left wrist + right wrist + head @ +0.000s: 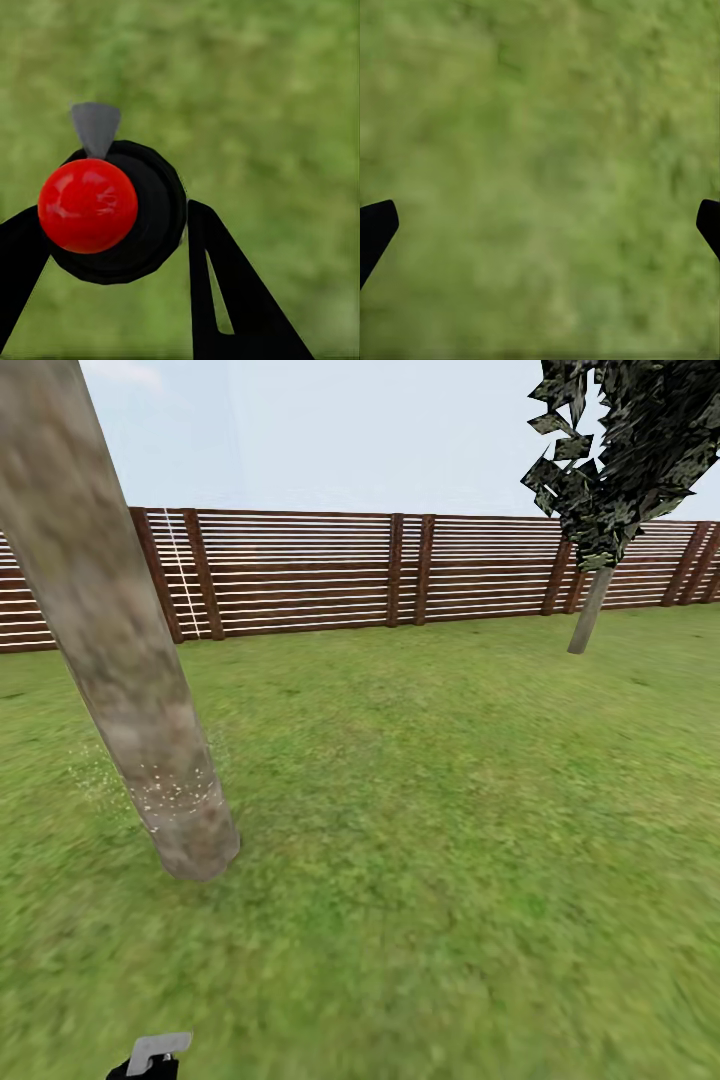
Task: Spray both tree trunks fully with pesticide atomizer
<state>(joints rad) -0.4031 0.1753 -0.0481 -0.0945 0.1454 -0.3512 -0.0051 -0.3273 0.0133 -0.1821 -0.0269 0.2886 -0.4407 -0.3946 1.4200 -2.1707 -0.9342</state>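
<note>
A thick grey-brown tree trunk (120, 650) leans through the left of the head view, with pale speckles of spray low on it near the grass. The second tree (620, 450) stands at the far right by the fence, its thin trunk (588, 612) below a dark ragged crown. In the left wrist view the black pesticide atomizer (127, 214) with its red ball and grey nozzle sits between the fingers, my left gripper (112, 225) shut on it. Its grey nozzle tip (160, 1048) pokes up at the head view's bottom edge. My right gripper (540, 225) hangs open over bare grass.
A reddish-brown slat fence (400, 570) runs across the back of the lawn (450, 810). Open grass lies between the two trees.
</note>
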